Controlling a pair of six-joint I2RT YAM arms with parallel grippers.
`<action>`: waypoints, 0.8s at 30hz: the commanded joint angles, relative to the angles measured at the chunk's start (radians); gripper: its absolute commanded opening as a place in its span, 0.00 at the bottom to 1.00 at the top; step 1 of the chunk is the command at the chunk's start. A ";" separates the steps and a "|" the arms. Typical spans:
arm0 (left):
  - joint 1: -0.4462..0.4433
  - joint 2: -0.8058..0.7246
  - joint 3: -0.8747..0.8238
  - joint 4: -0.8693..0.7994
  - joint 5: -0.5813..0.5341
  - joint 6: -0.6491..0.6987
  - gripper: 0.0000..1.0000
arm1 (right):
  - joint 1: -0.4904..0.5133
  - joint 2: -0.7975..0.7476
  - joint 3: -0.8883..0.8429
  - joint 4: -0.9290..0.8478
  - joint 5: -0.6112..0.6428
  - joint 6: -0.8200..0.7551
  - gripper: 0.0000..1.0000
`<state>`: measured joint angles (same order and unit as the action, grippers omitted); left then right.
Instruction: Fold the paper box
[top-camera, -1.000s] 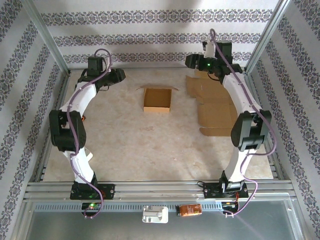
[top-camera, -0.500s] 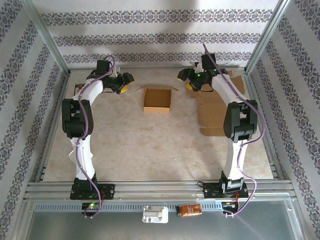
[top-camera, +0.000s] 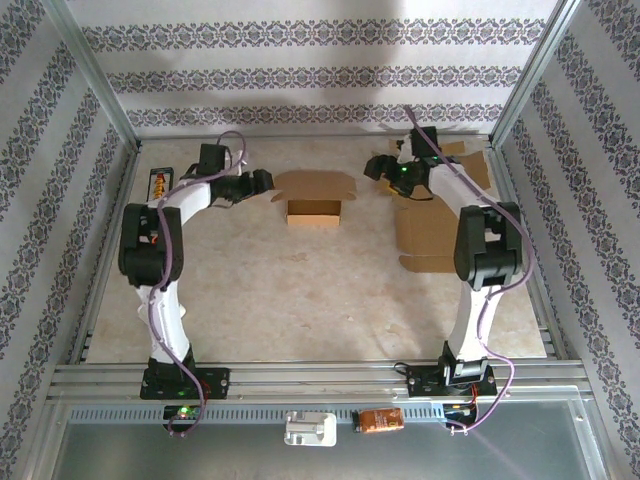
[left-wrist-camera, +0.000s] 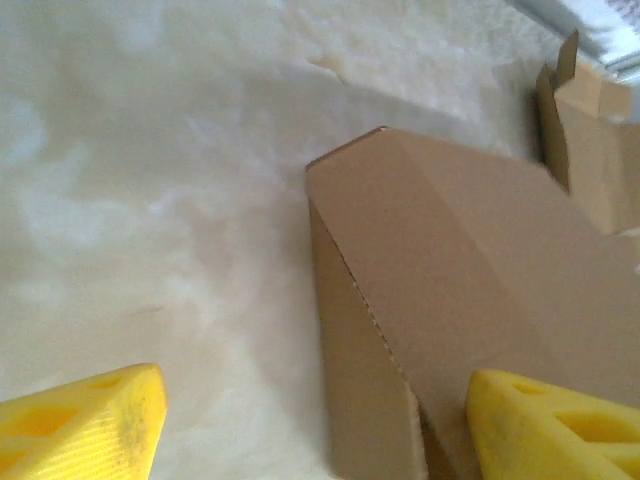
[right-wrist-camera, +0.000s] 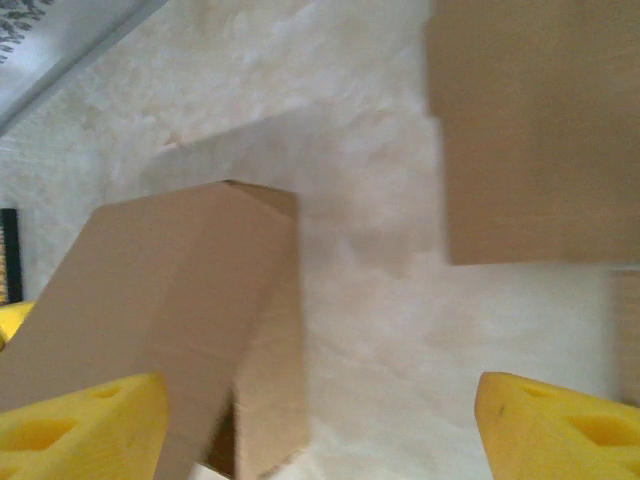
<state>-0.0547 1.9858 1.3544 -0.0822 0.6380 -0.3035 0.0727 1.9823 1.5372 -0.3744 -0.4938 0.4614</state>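
Note:
The brown paper box stands at the table's far middle, its wide lid flap leaning over the opening. My left gripper is just left of the flap. In the left wrist view this gripper is open, and the box's corner lies between the yellow fingers, nearer the right one. My right gripper is just right of the box. In the right wrist view it is open too, with the box by its left finger.
Flat cardboard sheets lie at the right under the right arm, also seen as flat cardboard in the right wrist view. A small dark packet lies at the far left. A white item and an orange one sit on the near rail.
Both grippers have come down and inward to the box's two sides. The box's open top, plainly visible before, is now partly covered by the leaning lid flap.

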 joint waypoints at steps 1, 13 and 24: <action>0.001 -0.202 -0.293 0.504 0.000 0.516 0.81 | -0.044 -0.158 -0.095 0.092 -0.026 -0.331 0.79; 0.044 -0.301 -0.463 0.556 0.211 0.831 0.87 | 0.045 -0.300 -0.344 0.165 -0.041 -1.183 0.84; -0.064 -0.492 -0.597 0.439 0.040 0.965 0.98 | 0.122 -0.007 -0.151 0.385 -0.149 -1.475 0.79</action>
<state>-0.0990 1.5276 0.7895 0.3912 0.7383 0.5838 0.1749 1.9415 1.3308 -0.0952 -0.5793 -0.9077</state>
